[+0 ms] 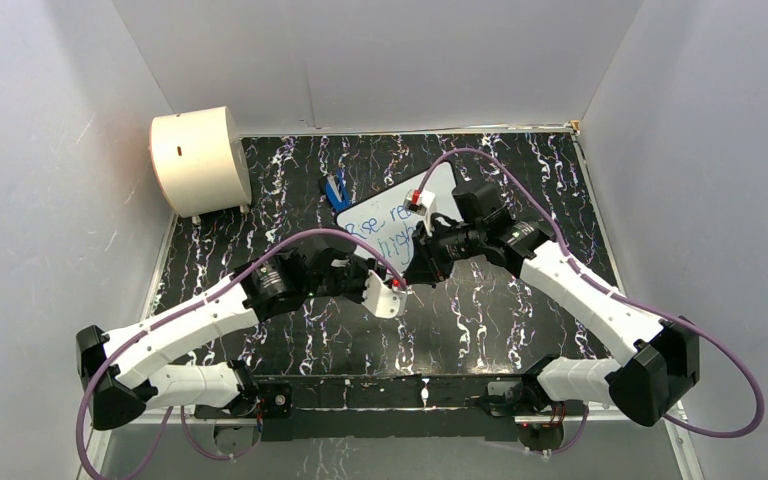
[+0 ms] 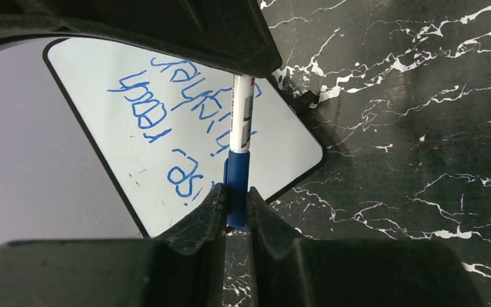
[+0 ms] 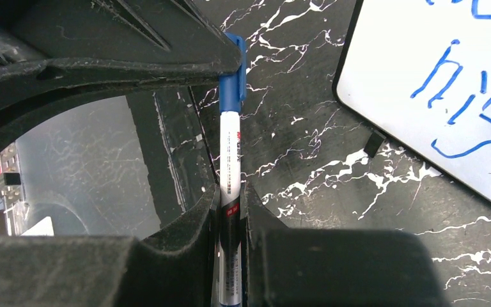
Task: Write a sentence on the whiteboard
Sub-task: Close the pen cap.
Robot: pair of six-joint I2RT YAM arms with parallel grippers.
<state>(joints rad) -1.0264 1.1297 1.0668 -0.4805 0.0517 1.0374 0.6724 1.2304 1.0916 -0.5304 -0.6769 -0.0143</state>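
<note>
Marker, just beside whiteboard: left hand pinches cap, right hand pinches barrel (sentence looks complete). Misalign your hands and the cap jams.

cream drum parked at the far-left corner of the black marbled tabletop, small blue thing lying off to its right, plain white walls all round

— Seen from above, how much of the sentence shows?
— Only its start. The right arm covers the rest, and the near corner of the whiteboard.
— And the marker pen?
— Barrel print too small to read; its lower end is cut off by the right wrist view's edge.
</note>
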